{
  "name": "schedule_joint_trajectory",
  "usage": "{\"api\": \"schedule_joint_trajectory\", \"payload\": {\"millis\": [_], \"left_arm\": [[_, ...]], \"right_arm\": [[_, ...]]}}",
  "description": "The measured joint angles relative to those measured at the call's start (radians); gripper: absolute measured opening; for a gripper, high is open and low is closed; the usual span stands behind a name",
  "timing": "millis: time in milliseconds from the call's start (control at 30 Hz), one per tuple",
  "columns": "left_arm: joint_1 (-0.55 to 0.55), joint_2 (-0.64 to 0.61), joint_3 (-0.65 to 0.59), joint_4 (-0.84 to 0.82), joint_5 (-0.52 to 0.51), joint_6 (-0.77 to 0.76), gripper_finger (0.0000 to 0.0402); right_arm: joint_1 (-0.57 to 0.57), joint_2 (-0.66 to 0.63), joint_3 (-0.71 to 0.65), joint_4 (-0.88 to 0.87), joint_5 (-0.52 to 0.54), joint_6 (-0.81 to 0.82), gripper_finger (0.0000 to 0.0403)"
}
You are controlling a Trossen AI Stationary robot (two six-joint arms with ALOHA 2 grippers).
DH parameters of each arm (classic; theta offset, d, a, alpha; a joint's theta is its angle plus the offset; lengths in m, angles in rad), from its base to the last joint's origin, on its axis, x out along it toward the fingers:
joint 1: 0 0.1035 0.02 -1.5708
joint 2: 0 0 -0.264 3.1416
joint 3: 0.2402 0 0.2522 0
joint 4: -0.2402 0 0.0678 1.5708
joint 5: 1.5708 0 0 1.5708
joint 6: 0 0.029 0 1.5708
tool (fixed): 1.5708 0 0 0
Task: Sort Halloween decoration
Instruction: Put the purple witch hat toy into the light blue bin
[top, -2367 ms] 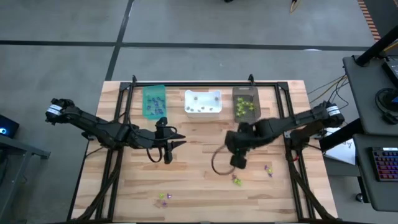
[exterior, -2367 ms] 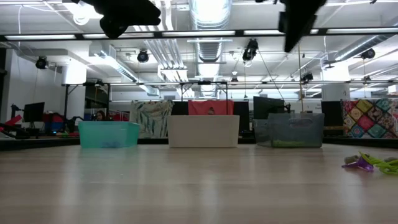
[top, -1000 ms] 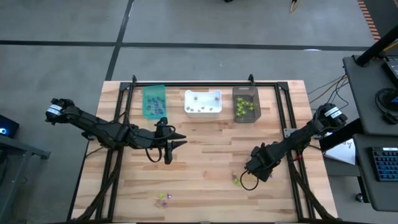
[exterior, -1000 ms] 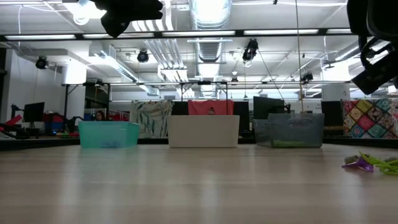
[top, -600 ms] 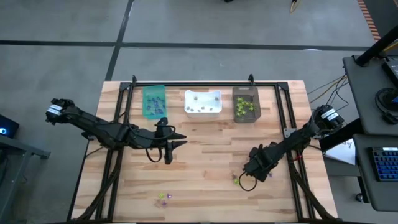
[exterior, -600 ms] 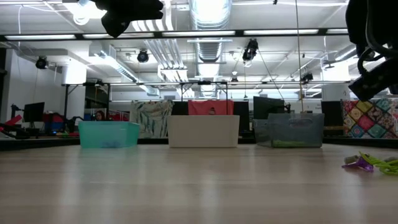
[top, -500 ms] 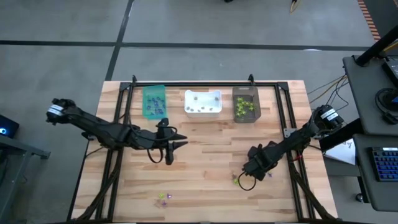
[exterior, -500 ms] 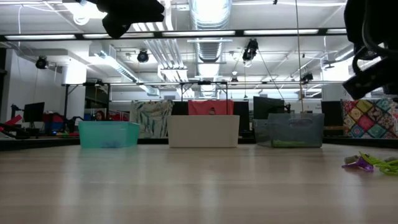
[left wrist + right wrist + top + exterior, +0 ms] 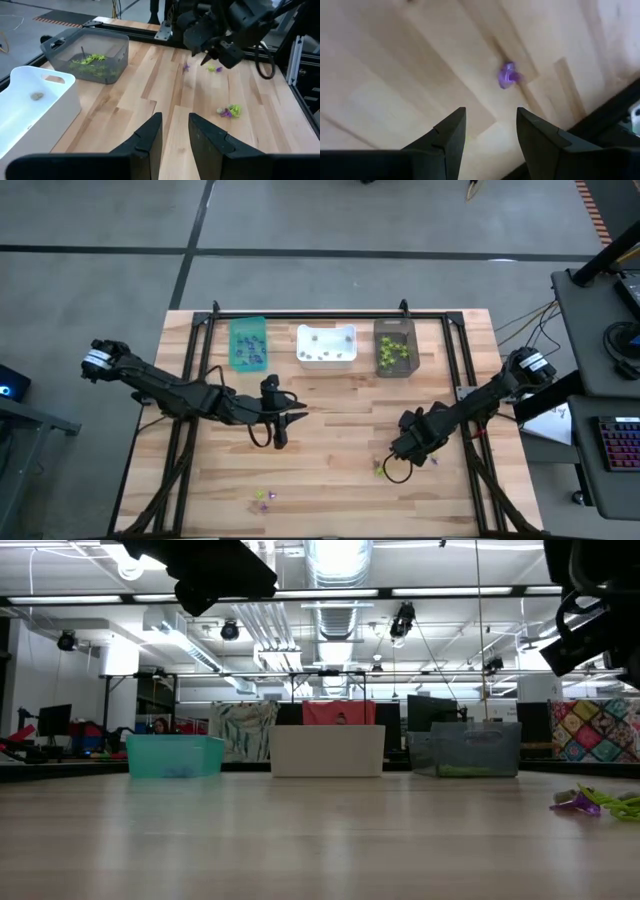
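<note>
Trinkets lie in two places: sorted ones by colour in the three bins along the far edge of the table [image 9: 330, 405], purple in the teal bin [image 9: 247, 342], pale in the white bin [image 9: 326, 344], green in the dark bin [image 9: 394, 346], and loose ones on the near half. I hold my right pincer [image 9: 400, 452] low over the right-hand group, fingers part open and empty, because the purple trinket [image 9: 507, 76] lies just ahead of them on the bare wood, apart from both tips; I judge a short advance and a drop come next. My left pincer [image 9: 281, 423] waits near the table's middle, part open, holding nothing, clear of the right arm's work. The high view shows a green-and-purple pair [image 9: 381, 470] just beside my right pincer and another pair [image 9: 264, 498] near the front edge, which my right wrist view misses. My left wrist view alone shows that first pair [image 9: 229, 111] side-on, with the right arm above it.
</note>
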Motion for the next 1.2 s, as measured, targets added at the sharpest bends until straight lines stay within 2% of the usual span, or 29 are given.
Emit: {"api": "schedule_joint_trajectory", "payload": {"millis": [200, 700, 900, 1200], "left_arm": [[0.0, 0.0, 0.008, 0.002, 0.0, 0.005, 0.0078], [0.0, -0.001, 0.013, 0.001, 0.0, 0.026, 0.0078], [0.0, -0.001, 0.013, 0.001, 0.0, 0.028, 0.0078], [0.0, -0.001, 0.013, 0.001, 0.0, 0.028, 0.0078]], "right_arm": [[-0.044, -0.001, -0.001, -0.007, 0.043, 0.004, 0.0164], [-0.159, -0.001, -0.076, 0.024, 0.046, -0.09, 0.0162], [-0.184, -0.001, -0.108, 0.137, 0.046, -0.127, 0.0147], [-0.202, 0.002, -0.119, 0.148, 0.045, -0.127, 0.0111]]}}
